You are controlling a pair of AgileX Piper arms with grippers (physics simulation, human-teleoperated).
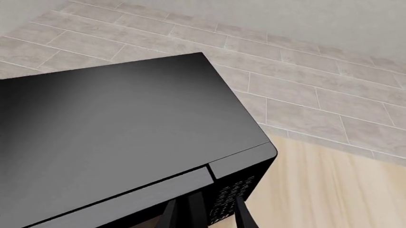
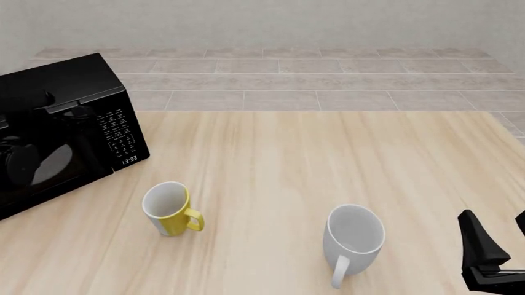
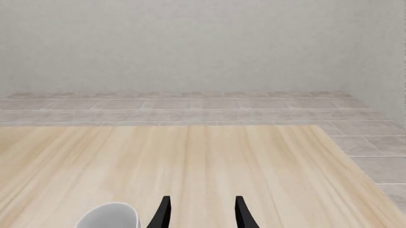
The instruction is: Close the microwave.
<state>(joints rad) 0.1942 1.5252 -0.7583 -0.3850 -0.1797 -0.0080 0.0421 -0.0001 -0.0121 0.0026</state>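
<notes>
The black microwave stands at the table's far left, its keypad panel and lit display facing right-front. Its door lies about flush with the panel; I cannot tell if it is fully latched. A pale plate shows dimly through the window. In the left wrist view the microwave top fills the picture, and my left gripper is open and empty just in front of the door's top edge. My right gripper is open and empty at the front right, far from the microwave; it also shows in the right wrist view.
A yellow mug stands in front of the microwave. A larger white mug stands front centre, beside the right gripper, and its rim shows in the right wrist view. The wooden table ends at a tiled ledge below the wall.
</notes>
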